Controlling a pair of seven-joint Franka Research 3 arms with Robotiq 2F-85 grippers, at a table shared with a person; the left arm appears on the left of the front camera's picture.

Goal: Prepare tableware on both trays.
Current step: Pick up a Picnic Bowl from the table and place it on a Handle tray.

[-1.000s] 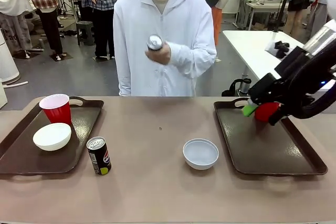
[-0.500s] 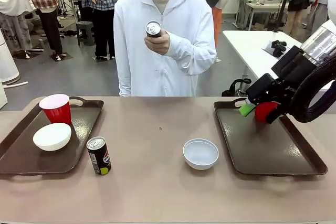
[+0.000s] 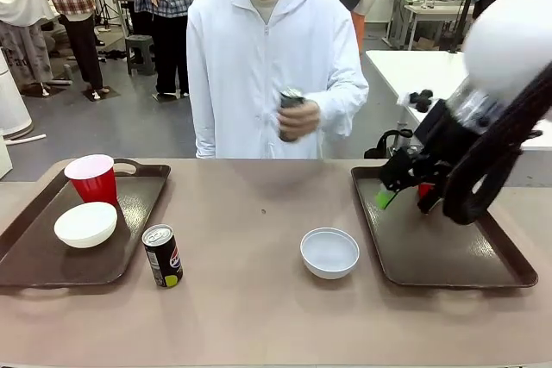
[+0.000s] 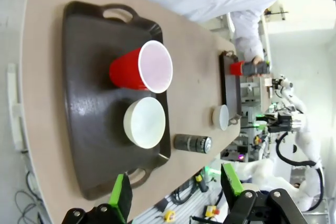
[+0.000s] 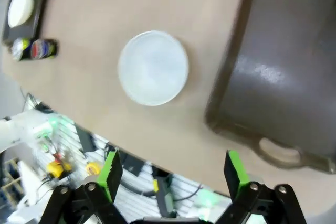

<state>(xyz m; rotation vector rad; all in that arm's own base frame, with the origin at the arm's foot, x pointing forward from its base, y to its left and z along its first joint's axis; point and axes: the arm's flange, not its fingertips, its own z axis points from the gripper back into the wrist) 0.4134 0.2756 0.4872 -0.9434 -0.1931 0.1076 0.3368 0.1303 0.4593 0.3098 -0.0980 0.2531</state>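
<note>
One red plastic cup [image 4: 237, 68] is now released onto the right-hand dark brown tray [image 3: 457, 256]; left gripper [image 4: 176, 190] and right gripper [image 5: 172, 166] are held wide open, empty.

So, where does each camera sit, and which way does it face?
Front view: on the robot's side, facing across the table at the person's hand holding a slim dark drink can; the open right gripper shows.
Left wrist view: high up, looking down on the left dark brown plastic tray; the open left gripper shows.
Right wrist view: looking down on a small round white bowl beside the right tray; its own fingers show.
All three share that bowl.
</note>
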